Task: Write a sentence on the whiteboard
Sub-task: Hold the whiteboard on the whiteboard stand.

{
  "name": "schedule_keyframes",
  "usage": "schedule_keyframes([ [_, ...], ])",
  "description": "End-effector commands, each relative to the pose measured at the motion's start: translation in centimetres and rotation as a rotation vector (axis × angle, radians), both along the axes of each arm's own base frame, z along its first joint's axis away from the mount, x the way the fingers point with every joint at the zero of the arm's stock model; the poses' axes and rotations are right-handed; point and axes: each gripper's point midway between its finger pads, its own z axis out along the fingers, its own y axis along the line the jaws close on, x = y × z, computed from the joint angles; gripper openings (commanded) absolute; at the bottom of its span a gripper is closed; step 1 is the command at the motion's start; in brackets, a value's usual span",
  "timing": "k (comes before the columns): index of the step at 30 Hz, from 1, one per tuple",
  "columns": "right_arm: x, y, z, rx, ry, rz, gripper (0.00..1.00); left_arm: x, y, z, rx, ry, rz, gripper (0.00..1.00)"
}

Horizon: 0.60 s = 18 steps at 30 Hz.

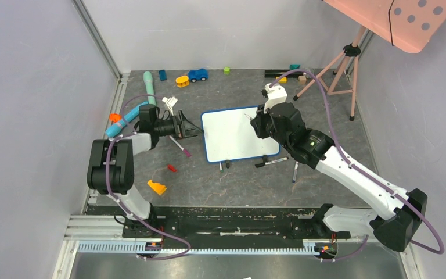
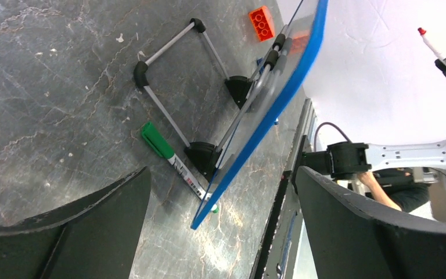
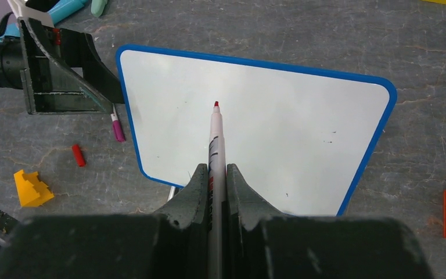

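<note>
Left of the whiteboard (image 1: 238,132), the left arm (image 1: 111,165) is built of chunky black joint housings and a short white link. Right of the whiteboard, the right arm (image 1: 357,181) has a long white link dotted with small dark screws between black joints, and a white cap at its wrist. A purple cable (image 1: 338,141) runs along each arm. The left gripper (image 1: 181,127) has broad matte-black fingers (image 2: 87,226); the right gripper (image 3: 215,170) has equally broad dark ones.

whiteboard (image 1: 232,135): white face, faint specks, thin blue rounded frame
pose: propped aslant on black feet (image 2: 202,152)
place: mid-table (image 1: 209,186)
</note>
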Motion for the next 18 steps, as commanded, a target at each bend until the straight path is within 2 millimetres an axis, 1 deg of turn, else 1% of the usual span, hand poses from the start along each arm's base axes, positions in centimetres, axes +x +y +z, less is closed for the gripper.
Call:
schedule_keyframes([
  [1,0.6,0.2,1.7,0.04,-0.052,-0.012,0.0,0.9,-0.7,1.3,-0.13,-0.034,-0.05,1.0],
  [2,0.7,0.3,1.7,0.041,-0.052,-0.008,0.0,0.9,-0.9,1.6,-0.168,-0.043,-0.049,1.0],
  [3,0.7,0.5,1.6,0.041,-0.049,-0.001,0.0,0.9,-0.9,2.0,-0.201,-0.116,-0.049,1.0],
  [4,0.8,0.7,1.6,0.04,-0.047,0.003,0.0,0.7,-0.9,3.3,-0.242,-0.214,-0.046,1.0],
  [5,0.9,0.9,1.6,0.039,-0.043,0.011,0.0,0.2,-0.8,3.2,-0.254,-0.291,-0.054,0.98],
  [8,0.9,1.3,1.6,0.044,-0.04,0.023,0.0,0.5,-0.8,2.4,-0.274,-0.219,-0.039,1.0],
  [9,0.9,1.3,1.7,0.046,-0.042,0.024,0.0,1.0,0.0,2.4,-0.27,-0.226,-0.012,0.99],
  [10,0.9,1.2,1.6,0.044,-0.041,0.021,0.0,1.1,0.3,2.3,-0.257,-0.256,-0.013,0.97],
  [13,0.9,1.0,1.7,0.047,-0.05,0.014,0.0,1.1,0.4,2.0,-0.22,-0.339,-0.057,0.93],
  [16,0.8,1.0,1.6,0.047,-0.049,0.013,0.0,1.0,0.3,1.5,-0.218,-0.328,-0.084,0.91],
  [18,0.8,0.9,1.5,0.049,-0.047,0.013,0.0,0.9,0.3,1.5,-0.215,-0.336,-0.084,0.9],
])
